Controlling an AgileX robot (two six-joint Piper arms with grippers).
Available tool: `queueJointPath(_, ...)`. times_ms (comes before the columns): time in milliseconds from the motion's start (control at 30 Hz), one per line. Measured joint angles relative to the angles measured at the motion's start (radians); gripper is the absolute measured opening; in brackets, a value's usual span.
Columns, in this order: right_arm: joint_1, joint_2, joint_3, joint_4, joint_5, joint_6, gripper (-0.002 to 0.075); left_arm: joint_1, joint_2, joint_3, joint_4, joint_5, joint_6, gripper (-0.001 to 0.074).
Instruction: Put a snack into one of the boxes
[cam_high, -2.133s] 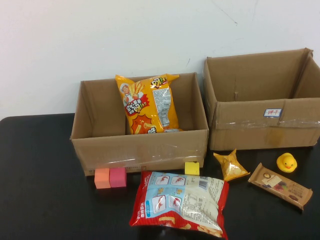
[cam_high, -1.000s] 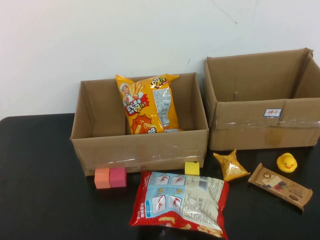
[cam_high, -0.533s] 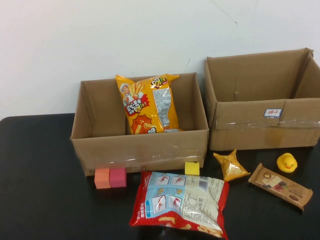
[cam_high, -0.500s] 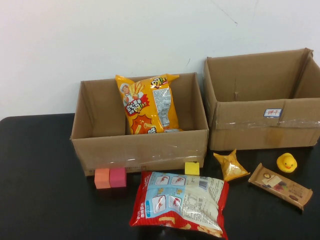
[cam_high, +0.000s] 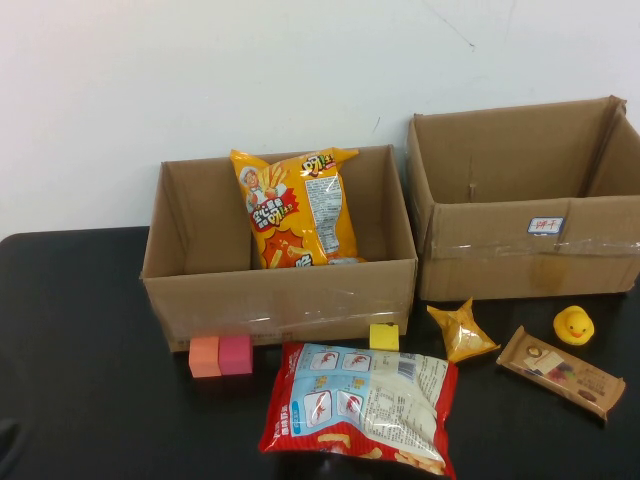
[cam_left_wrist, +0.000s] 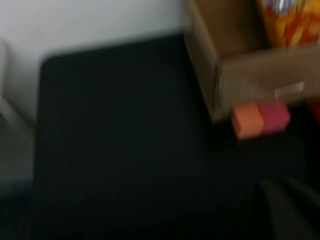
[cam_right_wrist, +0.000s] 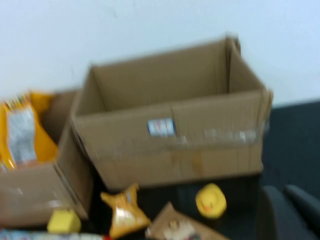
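An orange chip bag (cam_high: 297, 208) stands inside the left cardboard box (cam_high: 280, 300); it also shows in the left wrist view (cam_left_wrist: 290, 22). The right box (cam_high: 525, 255) looks empty. A red-and-white shrimp chip bag (cam_high: 360, 405) lies flat in front of the left box. A small yellow pyramid snack (cam_high: 461, 331) and a brown bar snack (cam_high: 562, 371) lie in front of the right box. My left gripper (cam_left_wrist: 282, 182) hovers over bare table left of the left box, fingers close together and empty. My right gripper (cam_right_wrist: 280, 189) is near the right box (cam_right_wrist: 170, 135), fingers close together and empty.
Orange (cam_high: 204, 356) and pink (cam_high: 236, 354) foam cubes and a yellow cube (cam_high: 384, 336) sit against the left box's front. A yellow rubber duck (cam_high: 573, 325) sits by the right box. A white wall stands behind the boxes. The black table (cam_high: 80, 330) is bare at the left.
A dark shape of my left arm has come into the bottom left corner of the high view. The snacks and boxes have not moved.
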Motion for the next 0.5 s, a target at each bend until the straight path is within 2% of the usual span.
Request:
queueJointPath(167,0.000,0.115,0.000,-0.006,0.018,-0.005,-0.0001,0.000,0.233,0.009,-0.027,-0.014,0.003,-0.0001)
queueJointPath(300,0.000,0.202,0.000,-0.006,0.029,-0.006,-0.0001,0.000,0.462,0.007,-0.175,-0.047,0.012,-0.0001)
queueJointPath(400,0.000,0.253,0.000,-0.005,0.029,-0.006,-0.0001,-0.030,0.583,-0.022,-0.332,-0.049,0.195,-0.0001)
queueJointPath(500,0.000,0.311,0.000,0.004,0.027,-0.006,-0.0001,-0.145,0.683,-0.070,-0.448,-0.084,0.379,-0.0001)
